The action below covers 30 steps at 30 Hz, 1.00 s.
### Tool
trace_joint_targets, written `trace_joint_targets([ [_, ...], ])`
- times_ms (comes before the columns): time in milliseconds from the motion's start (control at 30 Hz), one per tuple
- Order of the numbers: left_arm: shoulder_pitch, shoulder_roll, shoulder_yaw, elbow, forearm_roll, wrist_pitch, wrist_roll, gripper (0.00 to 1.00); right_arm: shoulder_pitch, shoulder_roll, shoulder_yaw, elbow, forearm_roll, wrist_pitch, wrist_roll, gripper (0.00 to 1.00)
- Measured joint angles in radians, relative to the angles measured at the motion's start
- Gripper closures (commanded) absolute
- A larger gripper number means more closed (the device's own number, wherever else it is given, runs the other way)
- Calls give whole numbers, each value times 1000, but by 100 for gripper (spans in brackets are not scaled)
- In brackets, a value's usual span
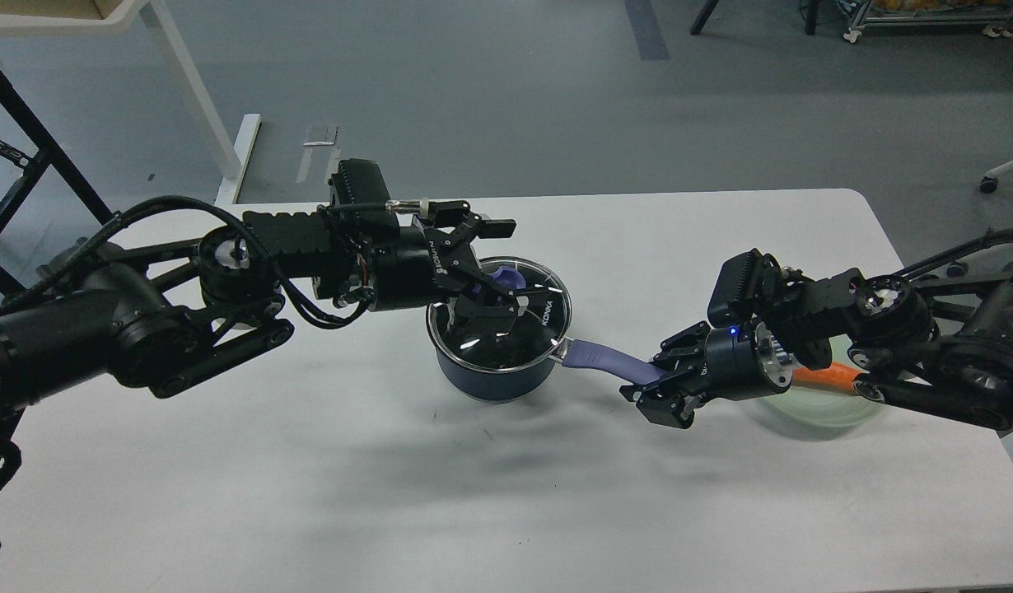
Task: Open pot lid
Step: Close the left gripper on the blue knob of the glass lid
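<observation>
The dark navy pot (494, 375) stands mid-table with its purple-blue handle (601, 359) pointing right. The clear glass lid (548, 309) lies on top of it, seeming a little tilted; I cannot tell whether it is fully seated. My left gripper (506, 268) comes in from the left over the lid, one finger above and one below the purple-blue knob (506, 284). The upper finger (494, 224) stands clear of the knob. My right gripper (651, 380) is shut on the end of the pot's handle.
A pale green glass plate (811, 412) with an orange carrot (828, 377) lies under my right arm at the right. The table's far edge runs just behind my left gripper. Bare white table lies in front of the pot.
</observation>
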Motion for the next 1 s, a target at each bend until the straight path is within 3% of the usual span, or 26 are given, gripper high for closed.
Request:
trace_joint_targets([
  [233, 8, -70, 12, 129, 35, 33, 1, 1, -2, -1, -1, 0, 0, 0, 0, 72],
  [733, 47, -92, 51, 202, 25, 53, 1, 1, -9, 1, 0, 1, 1, 0, 0, 71],
  [933, 68, -99, 51, 212, 25, 57, 1, 6, -11, 1, 0, 2, 1, -1, 0, 71],
  [1000, 73, -100, 51, 212, 25, 59, 1, 13, -11, 1, 0, 2, 1, -2, 0, 71],
])
